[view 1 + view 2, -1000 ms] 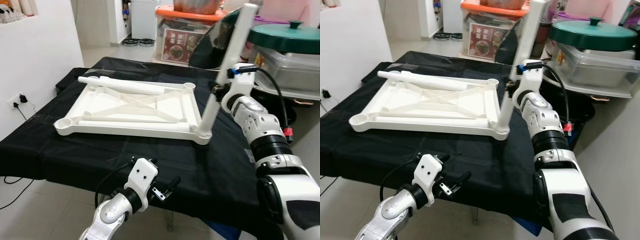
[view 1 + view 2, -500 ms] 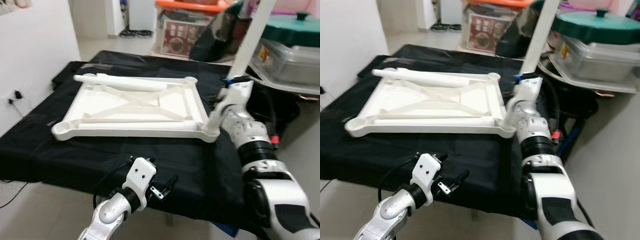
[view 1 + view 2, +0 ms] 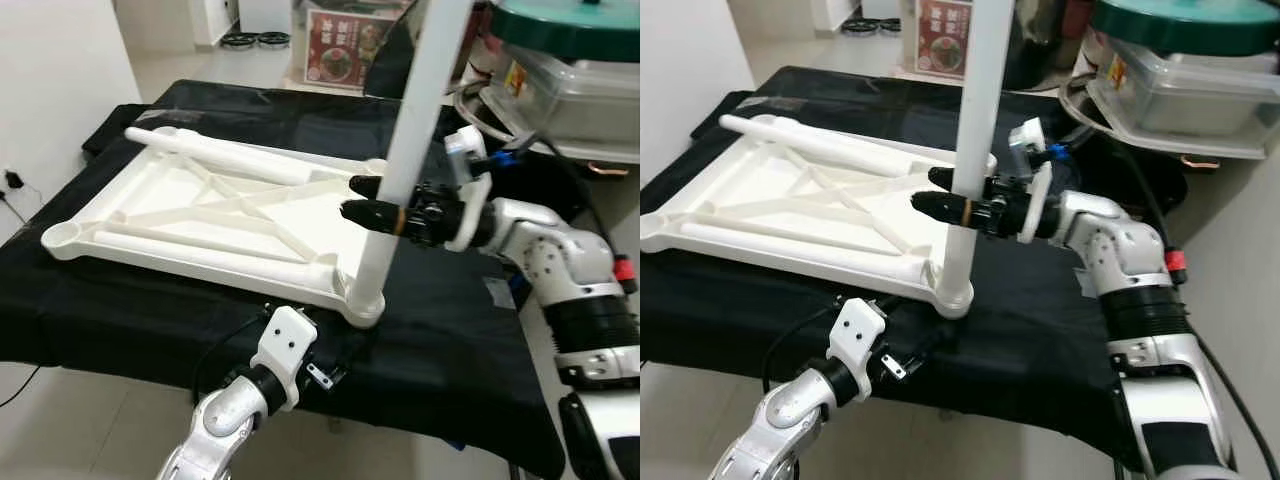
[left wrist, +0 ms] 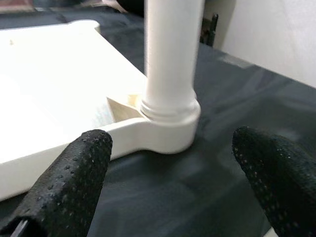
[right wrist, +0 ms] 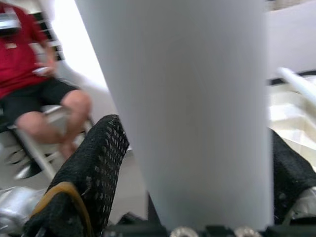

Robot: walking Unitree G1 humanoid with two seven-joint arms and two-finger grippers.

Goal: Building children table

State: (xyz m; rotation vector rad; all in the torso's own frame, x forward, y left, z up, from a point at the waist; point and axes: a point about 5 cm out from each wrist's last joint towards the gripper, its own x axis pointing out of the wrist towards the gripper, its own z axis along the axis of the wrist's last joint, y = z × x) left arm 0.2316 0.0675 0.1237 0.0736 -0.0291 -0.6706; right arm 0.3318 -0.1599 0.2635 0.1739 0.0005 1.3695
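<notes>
Left eye view: right gripper (image 3: 372, 200) clenches the white leg (image 3: 405, 170) upright in the upturned tabletop's (image 3: 180, 215) corner socket.

— any words or numbers you can read here?

— none clearly. the red printed panel (image 3: 340, 32) on the box behind the surface carries pale marks beside a food picture, but they are too small and blurred to make out.

— anything on the containers to the right?

— a yellow and red sticker (image 3: 515, 78) sits on the clear container under the green lid; its print is unreadable too.

— and the white table parts?

— no lettering is legible on them.
</notes>
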